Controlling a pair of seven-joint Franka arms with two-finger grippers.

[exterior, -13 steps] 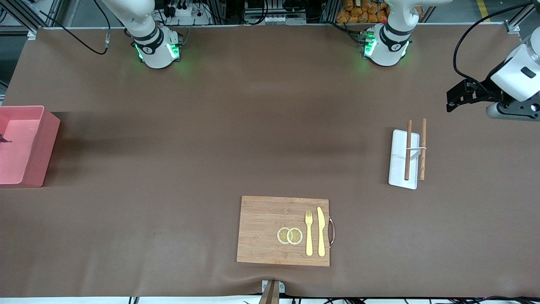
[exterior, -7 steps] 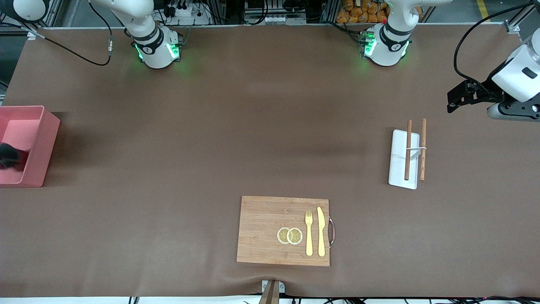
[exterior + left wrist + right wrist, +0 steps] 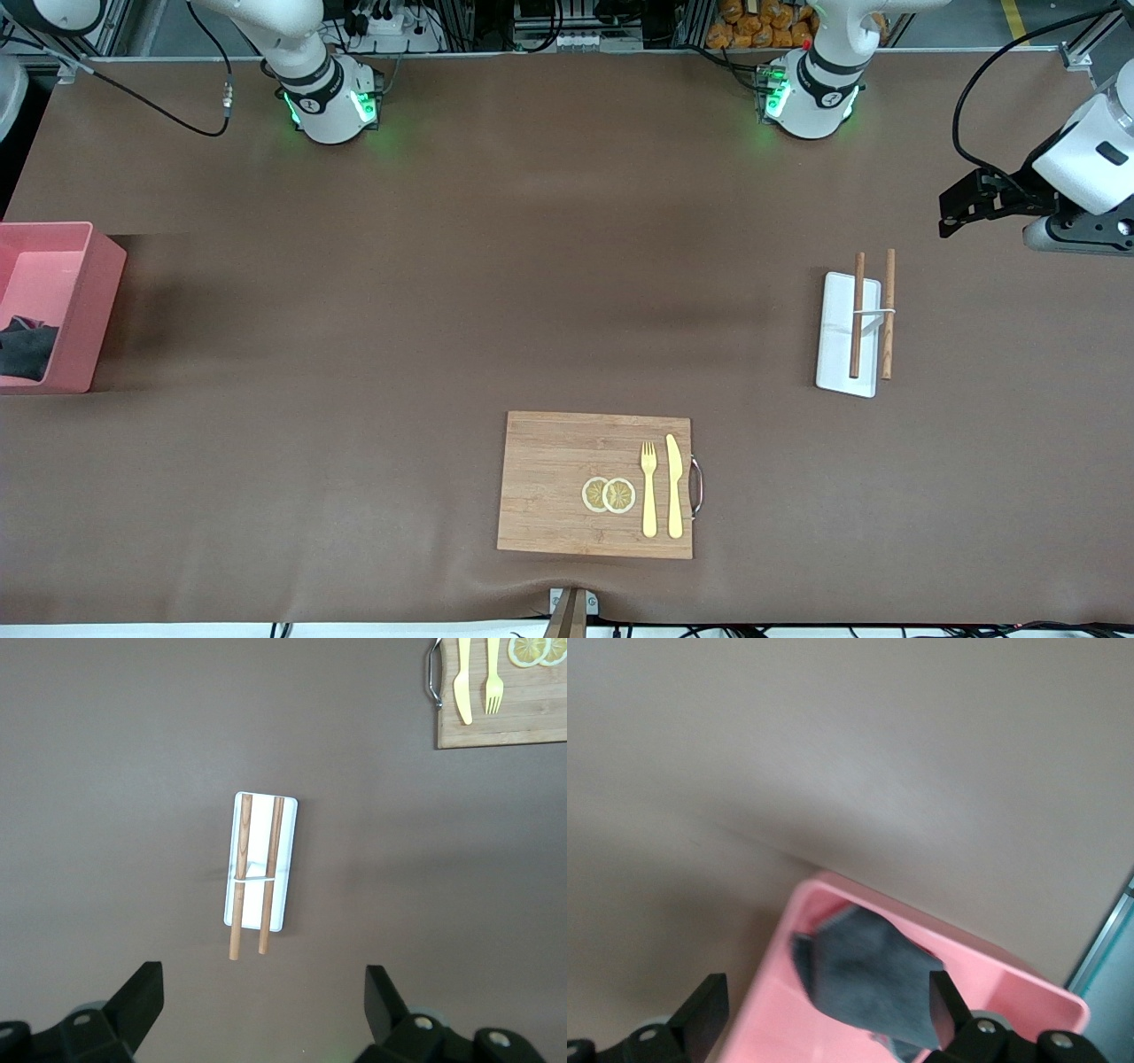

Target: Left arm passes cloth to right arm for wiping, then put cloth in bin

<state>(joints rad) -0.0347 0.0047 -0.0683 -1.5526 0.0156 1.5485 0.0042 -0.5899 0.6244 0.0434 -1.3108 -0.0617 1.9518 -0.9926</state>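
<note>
Lying in the bin [image 3: 833, 1028], cloth [image 3: 873, 979] below the spread, empty right end effector [image 3: 824, 1014], left end effector [image 3: 261, 1005] spread, empty.

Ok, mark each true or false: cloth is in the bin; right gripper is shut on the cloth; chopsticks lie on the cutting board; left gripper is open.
1. The cloth lies in the bin: true.
2. The right gripper is shut on the cloth: false, it is open over the bin, holding nothing.
3. The chopsticks lie on the cutting board: false, they rest across the white tray.
4. The left gripper is open: true.
</note>
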